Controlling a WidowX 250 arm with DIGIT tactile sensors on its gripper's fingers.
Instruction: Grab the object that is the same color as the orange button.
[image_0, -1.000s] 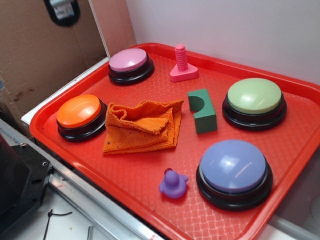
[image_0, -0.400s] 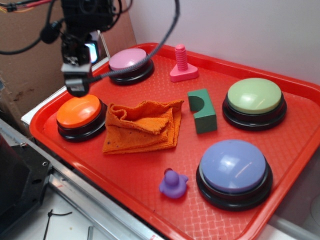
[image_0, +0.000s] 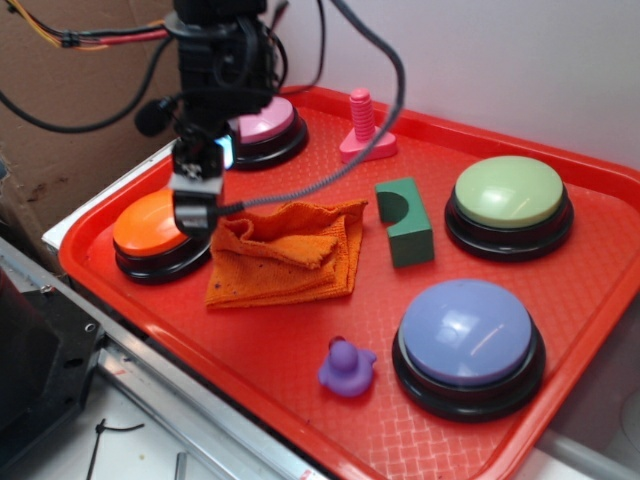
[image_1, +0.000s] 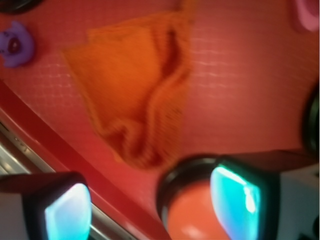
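- A purple duck (image_0: 346, 367) and a big purple button (image_0: 467, 335) are sitting at the near side of the red tray (image_0: 300, 400).
- The orange rag (image_0: 283, 252) is lying crumpled just right of the orange button (image_0: 150, 228).
- The gripper (image_0: 195, 212) is hanging over the spot where button and rag meet, its jaws spread apart and holding nothing.
- A green block (image_0: 404, 221), green button (image_0: 508, 195), pink button (image_0: 262, 122) and pink bolt (image_0: 364, 129) are sitting farther back.
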